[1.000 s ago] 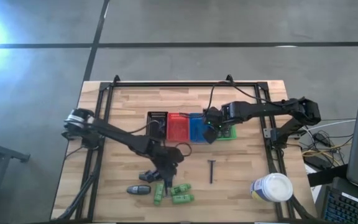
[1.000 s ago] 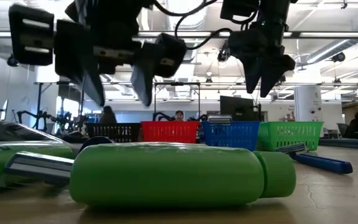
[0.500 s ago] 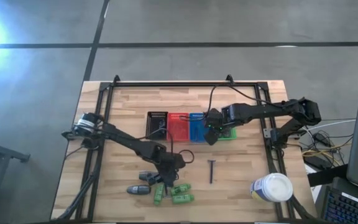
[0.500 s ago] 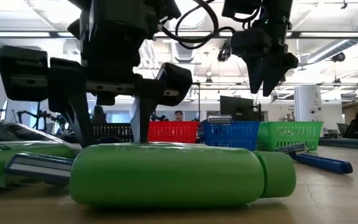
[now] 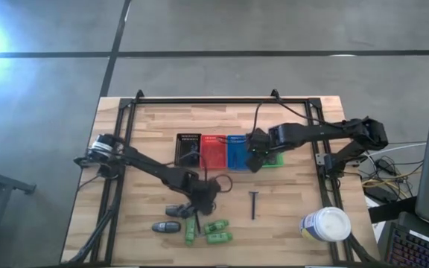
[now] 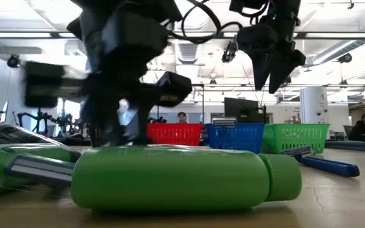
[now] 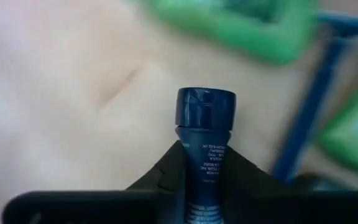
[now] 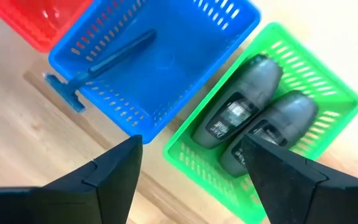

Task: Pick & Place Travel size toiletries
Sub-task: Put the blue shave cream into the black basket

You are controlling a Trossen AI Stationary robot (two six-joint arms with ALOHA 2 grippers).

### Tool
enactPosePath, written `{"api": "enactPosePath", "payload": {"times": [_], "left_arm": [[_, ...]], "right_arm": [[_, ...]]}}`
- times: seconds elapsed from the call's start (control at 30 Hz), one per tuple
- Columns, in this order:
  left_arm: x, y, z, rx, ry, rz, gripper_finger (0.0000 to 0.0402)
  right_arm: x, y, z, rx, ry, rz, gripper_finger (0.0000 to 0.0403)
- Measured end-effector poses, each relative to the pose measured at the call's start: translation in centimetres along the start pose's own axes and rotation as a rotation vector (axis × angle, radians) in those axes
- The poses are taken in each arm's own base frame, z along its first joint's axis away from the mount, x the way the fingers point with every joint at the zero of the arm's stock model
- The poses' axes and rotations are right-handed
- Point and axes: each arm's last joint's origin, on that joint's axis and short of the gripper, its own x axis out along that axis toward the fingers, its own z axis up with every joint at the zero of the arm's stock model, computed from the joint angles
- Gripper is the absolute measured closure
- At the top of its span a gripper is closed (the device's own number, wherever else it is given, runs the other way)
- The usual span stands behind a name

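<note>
Nearest the table's front edge, the left gripper [image 5: 194,211] is closing its fingers around a small dark blue plastic tube with a ribbed round cap [image 7: 205,134], low among the bright green plastic bottles [image 5: 216,231]; the tube looks light, stiff and smooth, so holding it across the body just below the cap is likely safest against slipping. Farther back, the right gripper [image 8: 188,171] is hovering with fingers spread apart over the green mesh basket [image 8: 337,93], which is already holding two dark grey oval containers [image 8: 241,112].

Open-plan lab — monitors [image 6: 241,109], ceiling lights
</note>
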Motion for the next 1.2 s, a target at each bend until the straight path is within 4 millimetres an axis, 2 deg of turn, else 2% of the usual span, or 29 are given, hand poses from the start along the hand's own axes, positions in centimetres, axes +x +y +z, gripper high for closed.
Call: {"api": "enactPosePath", "payload": {"times": [0.17, 0.3, 0.4, 0.5, 0.6, 0.73, 0.87, 1.0, 1.2], "left_arm": [[-4.4, 1.3, 0.1, -0.267, -0.025, 0.154, 0.0356], [-7.8, 2.5, -1.7, -0.682, -0.052, 0.341, 0.0357], [-10.2, 3.2, -3.9, -1.071, -0.132, 0.498, 0.0357], [-11.4, 3.3, -7.1, -1.462, -0.211, 0.604, 0.0357], [-11.8, 3.0, -10.3, -1.693, -0.277, 0.696, 0.0354], [-11.8, 2.9, -13.3, -1.821, -0.349, 0.816, 0.0346], [-11.4, 3.3, -14.9, -1.893, -0.405, 0.801, 0.0336], [-11.0, 3.6, -15.4, -1.898, -0.371, 0.8, 0.0316], [-11.2, 4.1, -15.0, -1.895, -0.387, 0.8, 0.0261]], "right_arm": [[-1.4, -0.7, -0.1, 0.032, -0.044, 0.018, 0.0122], [-2.2, -1.2, -0.3, 0.057, -0.076, 0.025, 0.0118], [-2.4, -1.5, -0.4, 0.072, -0.094, 0.016, 0.0115], [-2.4, -1.7, -0.6, 0.086, -0.106, 0.005, 0.0116], [-2.1, -1.8, -0.8, 0.102, -0.098, -0.004, 0.0123], [-1.4, -2.0, -1.2, 0.134, -0.081, -0.021, 0.0134], [-0.8, -2.1, -1.7, 0.146, -0.065, -0.036, 0.0146], [-0.2, -2.3, -2.0, 0.154, -0.056, -0.047, 0.0154], [0.0, -2.3, -2.0, 0.164, -0.081, -0.016, 0.0157]]}}
